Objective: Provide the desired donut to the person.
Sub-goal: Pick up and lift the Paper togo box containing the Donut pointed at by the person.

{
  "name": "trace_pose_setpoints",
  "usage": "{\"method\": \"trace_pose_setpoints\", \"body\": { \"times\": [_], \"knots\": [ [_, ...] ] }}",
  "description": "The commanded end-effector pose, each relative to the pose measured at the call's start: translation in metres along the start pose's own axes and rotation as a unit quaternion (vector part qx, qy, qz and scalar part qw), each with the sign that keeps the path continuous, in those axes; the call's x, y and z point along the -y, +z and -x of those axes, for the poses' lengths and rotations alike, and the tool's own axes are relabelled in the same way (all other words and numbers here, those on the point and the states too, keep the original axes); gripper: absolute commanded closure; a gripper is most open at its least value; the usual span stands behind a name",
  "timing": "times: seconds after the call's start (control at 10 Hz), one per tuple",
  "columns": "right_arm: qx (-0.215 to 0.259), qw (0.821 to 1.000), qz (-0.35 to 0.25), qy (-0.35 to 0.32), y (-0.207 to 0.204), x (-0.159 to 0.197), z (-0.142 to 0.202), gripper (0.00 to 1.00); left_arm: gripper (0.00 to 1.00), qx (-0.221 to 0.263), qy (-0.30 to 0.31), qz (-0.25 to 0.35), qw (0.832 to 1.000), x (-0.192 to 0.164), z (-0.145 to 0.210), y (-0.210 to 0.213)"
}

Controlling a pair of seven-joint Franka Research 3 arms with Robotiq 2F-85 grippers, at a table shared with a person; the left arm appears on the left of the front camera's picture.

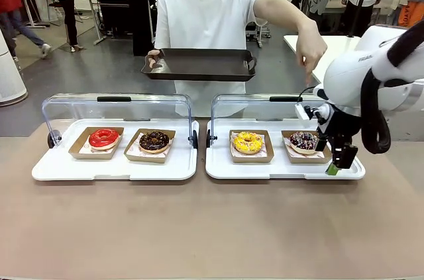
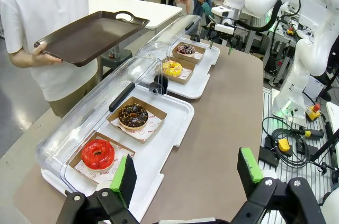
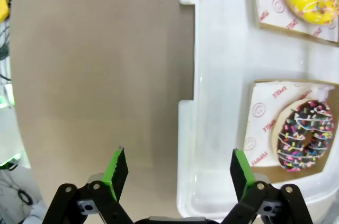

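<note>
The sprinkled donut [image 1: 304,141] that the person's hand [image 1: 310,47] points toward sits in the rightmost card tray [image 1: 298,158]; soft, light, its icing easily marred, it is likely best lifted by the stiff card rim, both arms' jaws standing wide and empty.

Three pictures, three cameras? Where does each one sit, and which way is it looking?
Front: fixed on the robot's side, facing across the table at the person holding a tray; right arm shows.
Left wrist: rides that wrist, looking along the table over the red donut; open left fingers below.
Right wrist: on the right arm, looking down at the dark sprinkled donut; open right fingers below.
Shared: all three show the yellow donut.
</note>
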State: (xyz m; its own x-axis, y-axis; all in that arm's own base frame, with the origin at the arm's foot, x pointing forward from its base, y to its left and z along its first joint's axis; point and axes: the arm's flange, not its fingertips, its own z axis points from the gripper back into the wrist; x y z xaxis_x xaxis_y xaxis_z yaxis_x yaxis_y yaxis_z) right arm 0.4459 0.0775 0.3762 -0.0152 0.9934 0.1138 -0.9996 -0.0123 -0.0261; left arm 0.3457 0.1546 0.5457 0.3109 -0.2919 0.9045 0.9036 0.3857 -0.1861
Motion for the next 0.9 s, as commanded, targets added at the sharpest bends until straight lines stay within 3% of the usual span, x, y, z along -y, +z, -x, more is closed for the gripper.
{"method": "trace_pose_setpoints", "body": {
  "times": [0.0, 0.1, 0.2, 0.5, 0.8],
  "knots": [
    [-0.013, 1.0, 0.011, -0.017, -0.003, 0.008, -0.006, 0.0, 0.0, 0.003, -0.001, 0.001, 1.0, 0.0, 0.0, 0.001],
    [-0.032, 0.999, 0.022, -0.036, 0.0, 0.009, -0.008, 0.0, 0.0, 0.003, -0.001, 0.001, 1.0, 0.0, 0.0, 0.001],
    [-0.001, 1.0, 0.001, -0.003, -0.004, 0.004, -0.002, 0.0, 0.0, 0.003, -0.001, 0.001, 1.0, 0.0, 0.0, 0.001],
    [-0.001, 1.0, 0.001, -0.003, -0.004, 0.004, -0.002, 0.0, 0.0, 0.003, -0.001, 0.001, 1.0, 0.0, 0.0, 0.001],
    [-0.031, 0.999, 0.02, -0.016, -0.015, 0.007, -0.012, 0.0, 0.0, 0.003, -0.001, 0.001, 1.0, 0.0, 0.0, 0.001]
  ]
}}
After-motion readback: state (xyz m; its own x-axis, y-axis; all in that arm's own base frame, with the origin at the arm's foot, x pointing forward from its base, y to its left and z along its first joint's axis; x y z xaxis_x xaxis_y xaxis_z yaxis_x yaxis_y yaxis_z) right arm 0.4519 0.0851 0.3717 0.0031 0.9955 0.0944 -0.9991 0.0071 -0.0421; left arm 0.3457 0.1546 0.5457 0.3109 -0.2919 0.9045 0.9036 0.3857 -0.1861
